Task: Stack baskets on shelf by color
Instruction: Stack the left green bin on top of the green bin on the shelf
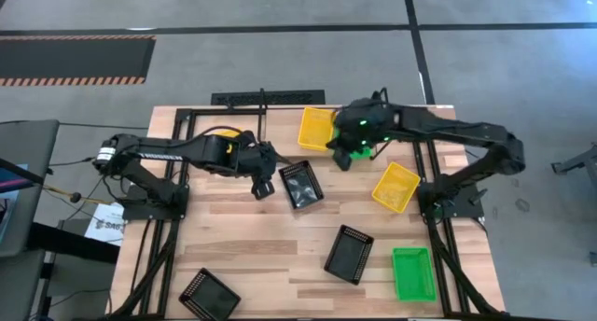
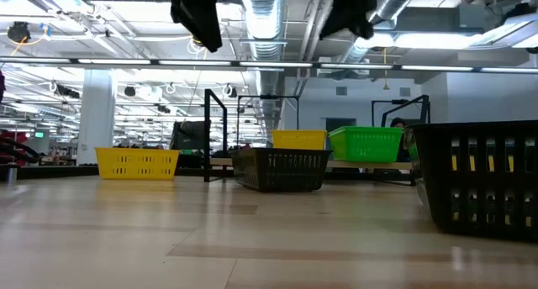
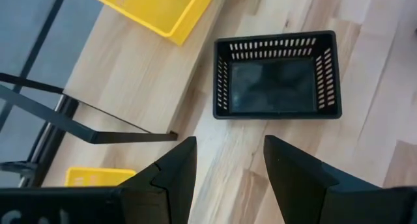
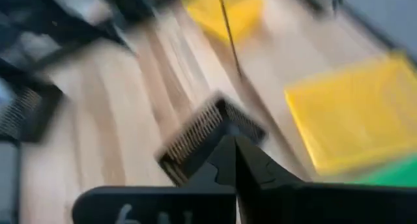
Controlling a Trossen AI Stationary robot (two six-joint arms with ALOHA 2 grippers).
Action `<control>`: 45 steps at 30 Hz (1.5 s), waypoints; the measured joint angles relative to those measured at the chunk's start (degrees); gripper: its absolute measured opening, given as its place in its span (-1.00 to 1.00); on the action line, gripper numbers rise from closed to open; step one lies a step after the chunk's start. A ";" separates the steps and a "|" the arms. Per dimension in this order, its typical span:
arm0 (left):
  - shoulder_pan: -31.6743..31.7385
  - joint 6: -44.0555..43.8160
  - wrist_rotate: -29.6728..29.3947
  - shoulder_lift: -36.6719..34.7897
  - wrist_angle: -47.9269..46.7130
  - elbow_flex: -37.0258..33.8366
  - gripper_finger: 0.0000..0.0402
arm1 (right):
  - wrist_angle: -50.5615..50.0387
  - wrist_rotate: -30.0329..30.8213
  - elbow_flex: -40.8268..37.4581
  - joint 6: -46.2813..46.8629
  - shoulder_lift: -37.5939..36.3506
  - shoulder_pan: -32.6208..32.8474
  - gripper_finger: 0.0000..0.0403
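yellow baskets point(image 1: 316, 128) point(image 1: 395, 187), a bright green basket point(image 1: 412, 272) and black baskets point(image 1: 301, 184) point(image 1: 348, 254) point(image 1: 208, 295) with slotted, perforated sides sit on a pale light-wood tabletop point(image 1: 270, 237); both arms are dark, the right one point(image 1: 438, 130) showing small green lights, beside grey flooring edged with an orange-and-black hazard stripe point(image 1: 75, 80)

green basket point(image 1: 357, 153) mostly hidden under right gripper point(image 1: 343, 159)

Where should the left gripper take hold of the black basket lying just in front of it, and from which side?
Judging by its pose, the black basket sits upright and empty, so the open left gripper could come down from above and pinch the nearest long wall, one finger inside, one outside.
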 joint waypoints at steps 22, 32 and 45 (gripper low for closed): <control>2.62 2.26 0.22 -0.09 -0.01 0.17 -0.17 | -19.30 4.27 0.00 0.03 15.01 0.19 -0.99; 2.62 2.26 0.15 -0.09 -0.01 0.20 -0.17 | -19.36 3.06 0.00 -2.98 15.98 -1.89 -1.00; 2.62 2.24 -0.03 -0.09 -0.01 0.22 -0.17 | -19.10 -0.09 0.00 -5.48 15.98 -2.00 -1.00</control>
